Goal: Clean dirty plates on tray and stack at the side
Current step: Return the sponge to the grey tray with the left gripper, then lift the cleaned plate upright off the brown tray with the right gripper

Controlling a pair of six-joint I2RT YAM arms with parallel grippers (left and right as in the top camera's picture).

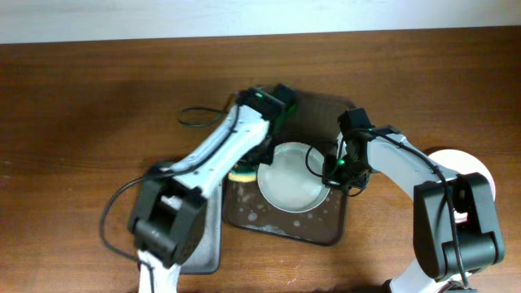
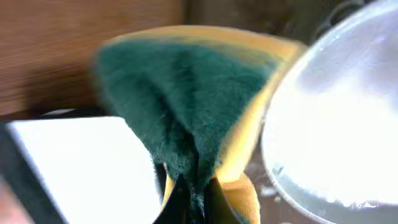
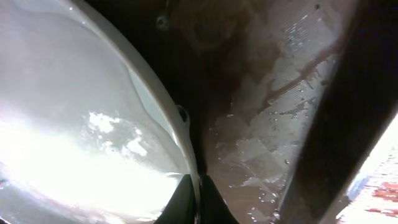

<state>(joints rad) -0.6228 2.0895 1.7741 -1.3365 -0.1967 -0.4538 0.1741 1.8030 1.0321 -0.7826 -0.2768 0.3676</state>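
A white plate (image 1: 291,181) lies on the dark brown tray (image 1: 321,232), wet and glossy. My right gripper (image 1: 332,174) is shut on the plate's right rim; the right wrist view shows the rim (image 3: 168,118) pinched between the fingers (image 3: 198,199). My left gripper (image 1: 251,165) is shut on a green and yellow sponge (image 1: 242,172) at the plate's left edge. The left wrist view shows the sponge (image 2: 193,106) folded in the jaws (image 2: 191,202) beside the plate (image 2: 336,118). Another white plate (image 1: 468,167) lies on the table at the right, partly hidden by the right arm.
A grey metal tray (image 1: 207,244) lies left of the brown tray, under the left arm. Foam and water droplets spot the brown tray's floor (image 3: 273,124). A black cable (image 1: 195,116) loops out from the left arm.
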